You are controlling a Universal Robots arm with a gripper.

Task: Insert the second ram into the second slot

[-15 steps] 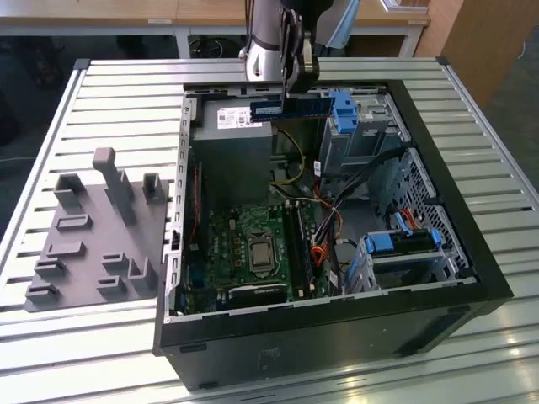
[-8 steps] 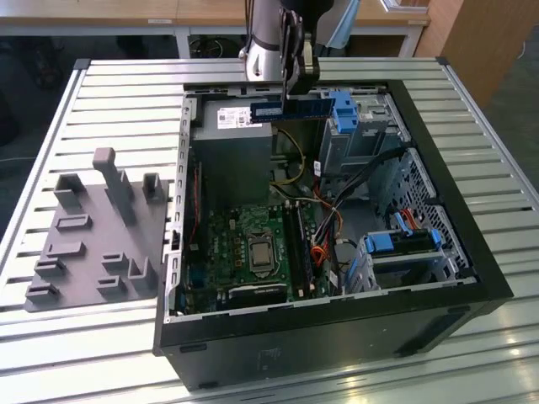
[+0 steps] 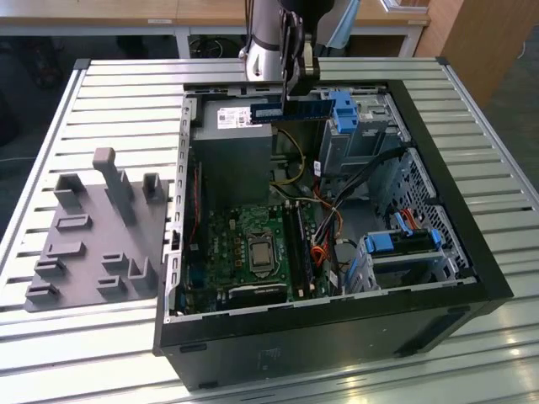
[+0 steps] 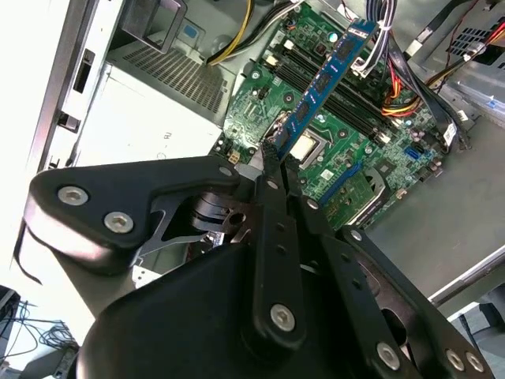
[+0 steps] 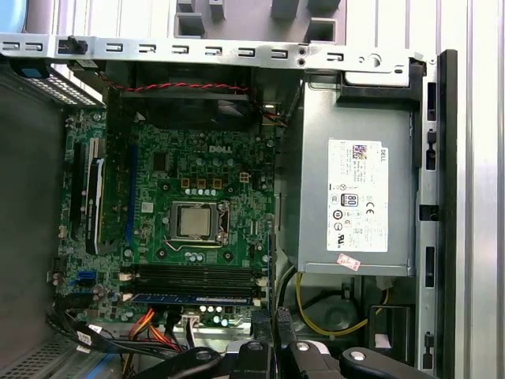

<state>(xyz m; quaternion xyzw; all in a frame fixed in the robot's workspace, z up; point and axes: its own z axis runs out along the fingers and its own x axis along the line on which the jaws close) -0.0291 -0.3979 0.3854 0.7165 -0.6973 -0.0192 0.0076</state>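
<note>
My gripper (image 3: 295, 98) hangs over the far end of the open computer case (image 3: 472, 252), shut on the second ram (image 3: 288, 109). This long blue stick lies level above the grey power supply (image 3: 232, 156). In the second wrist view the ram (image 4: 331, 71) sticks out from the fingertips (image 4: 271, 158) over the green motherboard (image 4: 347, 150). In the first wrist view its edge appears as a thin dark line running up from between the fingertips. The dark memory slots (image 3: 301, 244) (image 5: 193, 276) lie well below, next to the processor socket (image 5: 195, 221). Which one is the second slot I cannot tell.
Blue drive-bay latches (image 3: 344, 105) (image 3: 404, 242) sit on the metal cages at the exterior view's right. Loose yellow, red and black cables (image 3: 324, 215) run between the slots and the cages. A grey fixture block (image 3: 97, 231) lies on the slatted table at the exterior view's left.
</note>
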